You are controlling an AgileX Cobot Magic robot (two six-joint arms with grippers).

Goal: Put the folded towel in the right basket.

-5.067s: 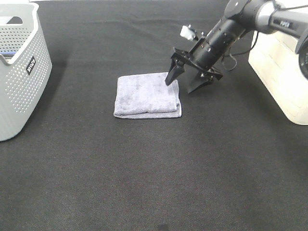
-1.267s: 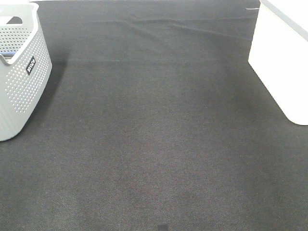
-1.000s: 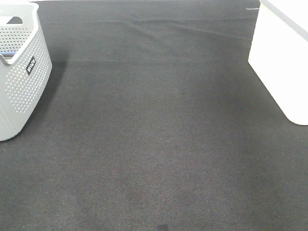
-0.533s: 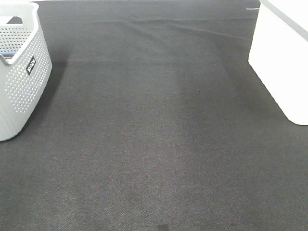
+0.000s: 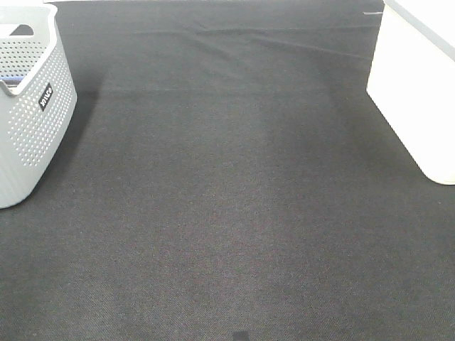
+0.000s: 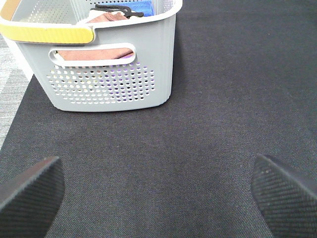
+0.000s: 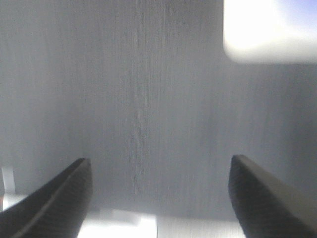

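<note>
I saw no towel on the tabletop; its whereabouts I couldn't tell. White right basket stood at the edge. Left hand and right hand both spread, empty.

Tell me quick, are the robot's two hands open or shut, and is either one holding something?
Left gripper: open, fingers wide apart, holding nothing.
Right gripper: open, fingers wide apart, holding nothing.
</note>
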